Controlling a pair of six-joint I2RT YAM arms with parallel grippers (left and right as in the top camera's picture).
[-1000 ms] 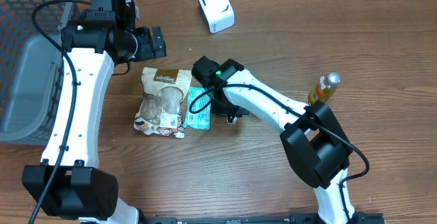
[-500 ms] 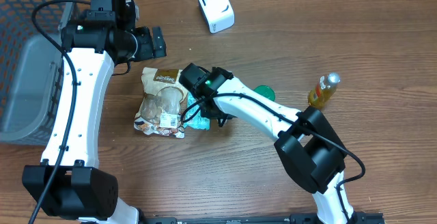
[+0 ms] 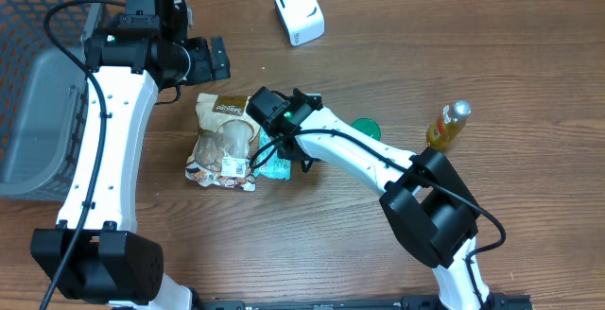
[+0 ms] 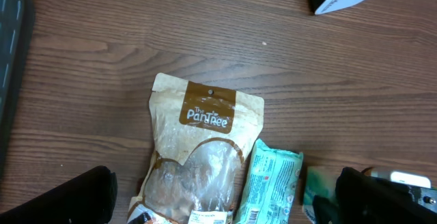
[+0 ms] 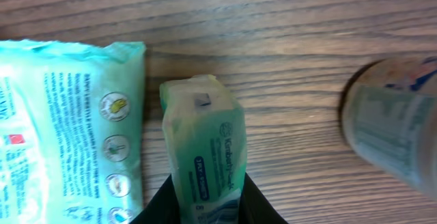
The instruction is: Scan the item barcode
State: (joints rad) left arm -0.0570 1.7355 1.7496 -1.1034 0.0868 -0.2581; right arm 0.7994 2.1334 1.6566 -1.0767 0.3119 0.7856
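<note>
My right gripper point(image 5: 208, 198) is shut on a small green tissue pack point(image 5: 205, 142), which stands up between the two black fingers just above the wooden table. A teal wipes pack point(image 5: 68, 128) lies flat right beside it on the left. Seen from overhead, the right gripper point(image 3: 284, 149) hovers over the teal pack point(image 3: 276, 168), next to a brown snack pouch point(image 3: 225, 140). The white scanner point(image 3: 299, 11) stands at the far edge. My left gripper point(image 3: 203, 60) hangs open above the pouch point(image 4: 205, 149) with nothing between its fingers.
A grey mesh basket point(image 3: 38, 111) fills the left side. An amber bottle point(image 3: 449, 123) stands at the right. A green round thing point(image 3: 365, 127) peeks out beside the right forearm. A blurred labelled container point(image 5: 396, 128) lies to the right of the held pack.
The right arm has swung left toward the pouch with the green pack in its grip, uncovering the green round thing. The left arm has not moved.
</note>
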